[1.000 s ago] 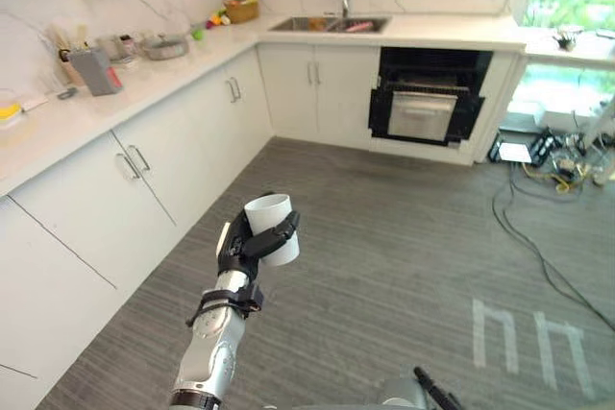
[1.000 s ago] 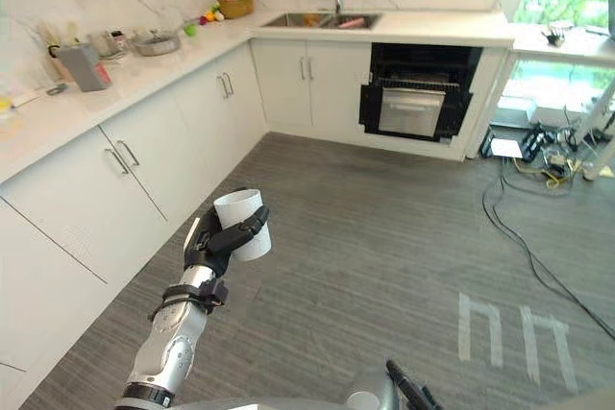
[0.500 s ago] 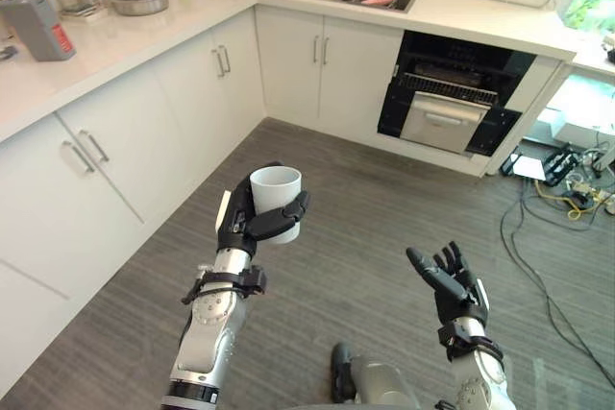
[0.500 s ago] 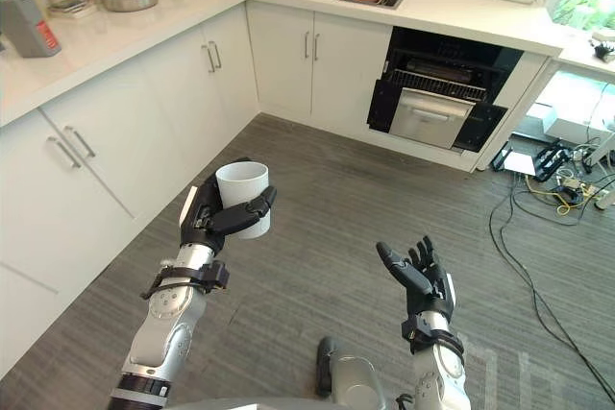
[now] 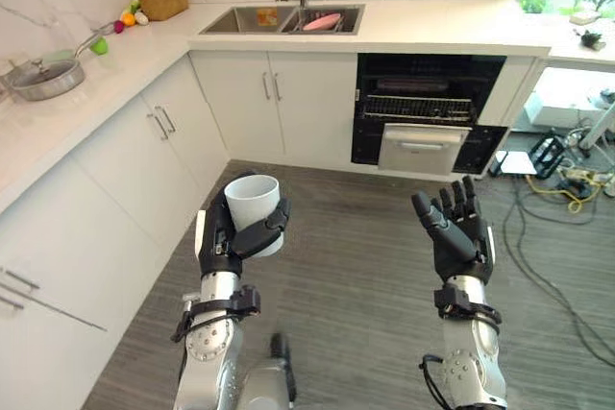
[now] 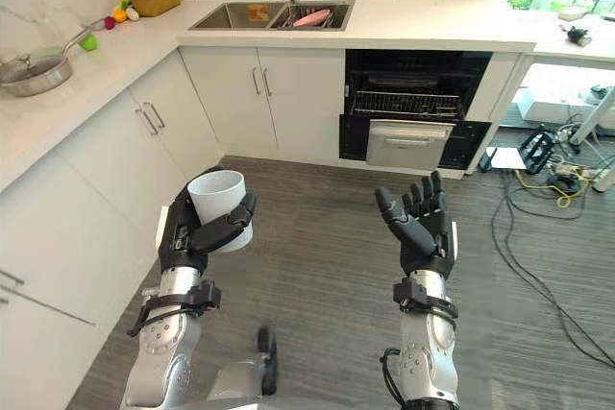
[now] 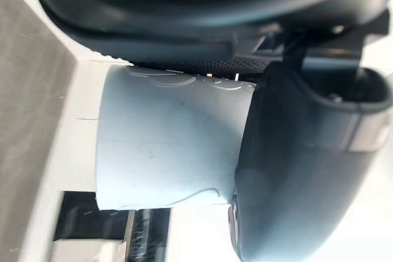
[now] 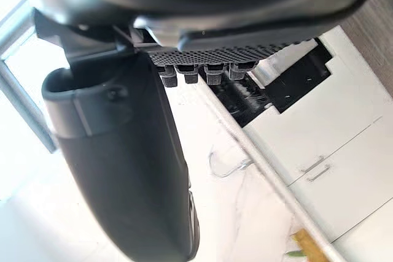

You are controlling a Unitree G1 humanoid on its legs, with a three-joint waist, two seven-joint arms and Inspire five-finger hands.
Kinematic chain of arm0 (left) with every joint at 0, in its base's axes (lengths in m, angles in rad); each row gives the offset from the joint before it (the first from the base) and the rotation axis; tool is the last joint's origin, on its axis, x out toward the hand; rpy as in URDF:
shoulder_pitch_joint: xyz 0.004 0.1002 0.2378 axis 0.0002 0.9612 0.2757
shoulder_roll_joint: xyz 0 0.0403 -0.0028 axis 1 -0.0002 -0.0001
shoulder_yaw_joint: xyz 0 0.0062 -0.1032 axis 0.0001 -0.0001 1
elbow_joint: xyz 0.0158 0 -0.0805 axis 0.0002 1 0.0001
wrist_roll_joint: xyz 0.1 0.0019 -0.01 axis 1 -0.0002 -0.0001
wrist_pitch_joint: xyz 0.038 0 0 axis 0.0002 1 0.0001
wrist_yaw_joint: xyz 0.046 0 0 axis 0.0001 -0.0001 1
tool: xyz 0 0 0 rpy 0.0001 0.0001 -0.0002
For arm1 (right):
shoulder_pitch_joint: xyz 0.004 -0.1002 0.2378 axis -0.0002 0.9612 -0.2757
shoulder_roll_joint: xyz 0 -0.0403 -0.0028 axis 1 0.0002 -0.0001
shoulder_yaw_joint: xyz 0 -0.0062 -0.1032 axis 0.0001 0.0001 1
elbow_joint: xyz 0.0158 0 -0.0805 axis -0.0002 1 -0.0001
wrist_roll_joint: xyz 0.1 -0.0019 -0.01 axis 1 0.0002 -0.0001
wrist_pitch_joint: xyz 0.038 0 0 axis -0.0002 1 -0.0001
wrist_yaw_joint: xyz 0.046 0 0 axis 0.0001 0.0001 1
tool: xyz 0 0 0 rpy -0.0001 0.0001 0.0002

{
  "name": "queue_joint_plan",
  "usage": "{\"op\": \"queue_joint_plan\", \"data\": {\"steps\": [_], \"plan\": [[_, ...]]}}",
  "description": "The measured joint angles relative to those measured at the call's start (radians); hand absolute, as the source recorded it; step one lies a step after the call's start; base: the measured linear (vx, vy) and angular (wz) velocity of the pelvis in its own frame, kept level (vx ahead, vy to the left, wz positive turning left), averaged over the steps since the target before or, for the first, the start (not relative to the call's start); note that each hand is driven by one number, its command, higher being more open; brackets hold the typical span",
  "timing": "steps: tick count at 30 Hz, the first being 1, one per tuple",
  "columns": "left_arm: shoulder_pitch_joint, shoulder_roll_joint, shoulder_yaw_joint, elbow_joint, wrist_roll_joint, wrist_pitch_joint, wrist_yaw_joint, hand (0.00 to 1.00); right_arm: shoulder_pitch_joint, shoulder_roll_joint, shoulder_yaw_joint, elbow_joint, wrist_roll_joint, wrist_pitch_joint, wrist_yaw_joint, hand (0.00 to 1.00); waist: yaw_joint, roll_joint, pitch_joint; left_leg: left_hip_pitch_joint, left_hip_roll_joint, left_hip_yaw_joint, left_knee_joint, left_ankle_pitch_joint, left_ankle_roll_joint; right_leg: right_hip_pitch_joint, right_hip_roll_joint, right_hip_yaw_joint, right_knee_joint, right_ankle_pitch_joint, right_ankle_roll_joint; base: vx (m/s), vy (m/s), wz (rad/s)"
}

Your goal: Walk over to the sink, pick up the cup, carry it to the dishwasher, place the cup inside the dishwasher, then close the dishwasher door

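Note:
My left hand (image 5: 223,241) is shut on a white cup (image 5: 254,211), held upright at chest height over the grey floor; the cup (image 7: 166,139) shows against the palm in the left wrist view. My right hand (image 5: 456,237) is raised beside it, open, fingers straight and nothing in it. Straight ahead stands the dishwasher (image 5: 428,103) with its dark opening, a wire rack (image 5: 419,108) inside and the silver door panel (image 5: 423,148) below. The sink (image 5: 284,19) lies in the white counter just left of the dishwasher, with a pink item in it.
White cabinets (image 5: 144,156) run along the left wall under a counter holding a pan (image 5: 40,76) and a basket of fruit (image 5: 161,2). Cables and a power strip (image 5: 567,175) lie on the floor at the right by the window.
The camera has turned toward the dishwasher and come closer. My right hand has risen higher and nearer the cup. The left hand still holds the cup.

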Motion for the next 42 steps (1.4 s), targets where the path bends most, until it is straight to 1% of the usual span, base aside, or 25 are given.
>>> {"op": "queue_joint_plan", "data": {"steps": [3, 5, 6, 7, 10, 12, 14, 16, 17, 18, 19, 21, 22, 24, 25, 28, 30, 31, 33, 34, 35, 36, 37, 39, 42], "plan": [[0.005, -0.013, 0.061, 0.012, -0.028, -0.014, 0.031, 0.0, -0.011, -0.003, 0.024, 0.034, -0.003, 0.002, -0.008, 1.0, 0.012, -0.04, -0.017, 0.03, -0.072, 0.008, 0.065, -0.009, 0.061, -0.11, -0.092, -0.033, 0.294, 0.007, 0.022, 0.62, 0.258, -0.52], [-0.002, 0.01, 0.073, 0.009, -0.033, -0.018, 0.048, 0.0, -0.02, 0.003, 0.022, 0.041, -0.003, 0.015, -0.006, 1.0, 0.008, -0.103, -0.019, 0.141, -0.17, 0.059, 0.05, -0.071, 0.175, -0.219, -0.231, -0.069, 0.628, 0.161, 0.245, 0.64, 0.242, -0.32], [-0.006, 0.017, 0.065, 0.008, -0.032, -0.018, 0.048, 0.0, -0.019, 0.005, 0.022, 0.042, -0.003, 0.016, -0.006, 1.0, 0.004, -0.116, -0.019, 0.173, -0.194, 0.06, 0.046, -0.091, 0.184, -0.237, -0.26, -0.073, 0.7, 0.235, 0.252, 0.61, 0.173, 0.1], [-0.008, 0.019, 0.05, 0.0, -0.031, -0.015, 0.047, 0.0, -0.019, 0.004, 0.018, 0.044, -0.008, 0.017, -0.004, 1.0, -0.012, -0.123, -0.02, 0.232, -0.216, 0.051, 0.039, -0.134, 0.208, -0.287, -0.303, -0.099, 0.842, 0.298, 0.212, 0.55, 0.12, 0.14], [-0.032, 0.011, 0.024, -0.012, -0.03, -0.014, 0.045, 0.0, -0.006, 0.007, 0.024, 0.041, -0.034, 0.017, 0.022, 1.0, -0.039, -0.088, -0.001, 0.379, -0.194, 0.012, -0.017, -0.184, 0.193, -0.474, -0.326, -0.23, 1.051, 0.161, 0.046, 0.48, 0.061, 0.22], [-0.06, 0.016, 0.022, -0.014, -0.027, -0.016, 0.044, 0.0, 0.0, 0.009, 0.023, 0.016, -0.033, 0.018, 0.041, 1.0, -0.055, -0.08, 0.004, 0.429, -0.168, -0.01, -0.052, -0.203, 0.175, -0.595, -0.295, -0.274, 0.913, 0.114, 0.044, 0.5, -0.069, 0.33], [-0.085, 0.035, 0.024, -0.014, -0.023, -0.017, 0.038, 0.0, 0.01, 0.008, 0.012, -0.041, -0.032, 0.029, 0.063, 1.0, -0.066, -0.077, 0.006, 0.454, -0.135, -0.028, -0.067, -0.237, 0.157, -0.646, -0.217, -0.3, 0.535, 0.13, 0.069, 0.41, -0.147, 0.26], [-0.085, 0.07, 0.025, -0.007, -0.022, -0.014, 0.025, 0.0, 0.029, 0.005, -0.005, -0.101, -0.032, 0.031, 0.078, 1.0, -0.063, -0.107, -0.009, 0.516, -0.142, -0.042, -0.057, -0.309, 0.106, -0.62, -0.156, -0.306, 0.101, 0.285, 0.097, 0.48, -0.223, 0.15], [-0.084, 0.07, 0.024, 0.001, -0.022, -0.014, 0.023, 0.0, 0.034, -0.004, -0.009, -0.11, -0.032, 0.028, 0.08, 1.0, -0.07, -0.114, -0.014, 0.536, -0.143, -0.059, -0.043, -0.334, 0.096, -0.608, -0.152, -0.284, 0.11, 0.373, 0.053, 0.56, -0.261, 0.41], [-0.083, 0.046, 0.01, 0.027, -0.02, -0.012, 0.022, 0.0, 0.038, -0.038, -0.023, -0.116, -0.033, 0.028, 0.078, 1.0, -0.085, -0.076, -0.02, 0.573, -0.116, -0.084, -0.027, -0.39, 0.102, -0.593, -0.128, -0.287, 0.174, 0.372, -0.009, 0.58, -0.212, 0.35], [-0.073, 0.024, -0.012, 0.033, -0.015, -0.011, 0.023, 0.0, 0.033, -0.059, -0.038, -0.119, -0.033, 0.028, 0.071, 1.0, -0.078, -0.027, -0.041, 0.575, -0.079, -0.087, 0.007, -0.403, 0.097, -0.608, -0.102, -0.296, 0.234, 0.3, -0.017, 0.57, -0.181, 0.19], [-0.072, 0.022, -0.039, 0.036, -0.015, -0.01, 0.024, 0.0, 0.026, -0.054, -0.047, -0.12, -0.033, 0.029, 0.053, 1.0, -0.075, -0.014, -0.043, 0.505, -0.047, -0.086, 0.194, -0.396, 0.092, -0.6, -0.094, -0.304, 0.276, 0.236, -0.027, 0.5, -0.199, 0.04], [-0.071, 0.017, -0.062, 0.039, -0.015, -0.005, 0.02, 0.0, 0.028, -0.047, -0.047, -0.12, -0.033, 0.029, 0.038, 1.0, -0.075, -0.006, -0.023, 0.396, 0.022, -0.067, 0.498, -0.303, 0.053, -0.534, -0.071, -0.323, 0.271, 0.188, -0.036, 0.58, -0.274, 0.15], [-0.059, 0.006, -0.082, 0.045, -0.015, -0.003, 0.006, 0.0, 0.031, -0.042, -0.046, -0.127, -0.034, 0.029, 0.032, 1.0, -0.072, 0.013, 0.0, 0.299, 0.106, -0.062, 0.778, -0.156, 0.029, -0.428, -0.029, -0.331, 0.232, 0.155, -0.044, 0.55, -0.179, 0.02], [-0.045, 0.012, -0.098, 0.047, -0.021, 0.005, -0.014, 0.0, 0.033, -0.03, -0.049, -0.136, -0.034, 0.026, 0.024, 1.0, -0.069, 0.017, 0.002, 0.203, 0.146, -0.054, 0.95, -0.166, 0.045, -0.337, -0.01, -0.331, 0.174, 0.138, -0.052, 0.5, -0.086, -0.1], [-0.056, 0.016, -0.096, 0.048, -0.044, 0.006, -0.038, 0.0, 0.031, -0.024, -0.057, -0.181, -0.034, 0.0, 0.023, 1.0, -0.055, 0.008, -0.004, 0.089, 0.165, 0.082, 0.797, -0.224, 0.077, -0.216, -0.028, -0.295, 0.054, 0.152, -0.022, 0.56, -0.045, -0.3], [-0.066, 0.013, -0.086, 0.051, -0.055, 0.007, -0.039, 0.0, 0.011, -0.026, -0.055, -0.181, -0.035, -0.001, 0.012, 1.0, -0.052, 0.002, -0.005, 0.084, 0.132, 0.099, 0.525, -0.228, 0.067, -0.185, -0.055, -0.263, 0.027, 0.156, -0.013, 0.58, 0.065, -0.55], [-0.068, 0.01, -0.079, 0.051, -0.055, 0.007, -0.043, 0.0, -0.001, -0.026, -0.054, -0.181, -0.035, 0.0, -0.007, 1.0, -0.052, -0.005, -0.009, 0.105, 0.078, 0.065, 0.178, -0.192, 0.044, -0.182, -0.088, -0.225, 0.024, 0.155, -0.002, 0.46, 0.177, -0.67], [-0.067, 0.011, -0.079, 0.042, -0.056, 0.01, -0.052, 0.0, -0.005, -0.033, -0.055, -0.18, -0.034, 0.002, -0.027, 1.0, -0.053, -0.003, -0.011, 0.125, 0.049, 0.013, -0.091, -0.062, 0.035, -0.179, -0.112, -0.185, 0.039, 0.135, 0.038, 0.46, 0.236, -0.67], [-0.067, 0.013, -0.083, 0.034, -0.058, 0.01, -0.066, 0.0, -0.001, -0.047, -0.06, -0.18, -0.032, 0.004, -0.039, 1.0, -0.059, 0.008, -0.017, 0.129, 0.047, 0.003, -0.161, 0.115, 0.059, -0.159, -0.127, -0.166, 0.052, 0.09, 0.108, 0.38, 0.231, -0.52], [-0.066, 0.012, -0.091, 0.034, -0.06, 0.01, -0.07, 0.0, 0.004, -0.059, -0.064, -0.18, -0.032, 0.005, -0.043, 1.0, -0.061, 0.023, -0.027, 0.13, 0.054, 0.004, -0.154, 0.237, 0.084, -0.143, -0.131, -0.162, 0.053, 0.061, 0.138, 0.51, 0.359, -0.43], [-0.072, 0.033, -0.099, 0.05, -0.075, 0.012, -0.082, 0.0, 0.011, -0.047, -0.065, -0.146, -0.028, 0.003, -0.051, 1.0, -0.078, -0.021, -0.044, 0.156, 0.02, 0.038, -0.13, 0.135, 0.061, -0.116, -0.186, -0.165, 0.054, 0.017, 0.165, 0.45, 0.352, -0.33], [-0.079, 0.063, -0.102, 0.06, -0.082, 0.013, -0.084, 0.0, 0.014, -0.025, -0.062, -0.131, -0.013, 0.013, -0.056, 1.0, -0.084, -0.059, -0.043, 0.166, -0.013, 0.063, -0.122, 0.104, 0.078, -0.124, -0.23, -0.169, 0.066, 0.027, 0.178, 0.42, 0.336, -0.27], [-0.085, 0.087, -0.101, 0.069, -0.092, 0.013, -0.087, 0.0, 0.025, 0.015, -0.058, -0.13, -0.002, 0.012, -0.057, 1.0, -0.092, -0.085, -0.042, 0.166, -0.054, 0.086, -0.103, 0.064, 0.097, -0.123, -0.28, -0.179, 0.063, 0.053, 0.214, 0.3, 0.221, -0.17], [-0.113, 0.074, -0.142, 0.073, -0.092, 0.014, -0.104, 0.0, 0.062, 0.017, -0.066, -0.122, -0.003, 0.012, -0.076, 1.0, -0.098, -0.084, -0.042, 0.188, -0.114, 0.071, -0.096, 0.014, 0.11, -0.12, -0.328, -0.184, 0.135, 0.1, 0.259, 0.23, 0.216, 0.31]]}}
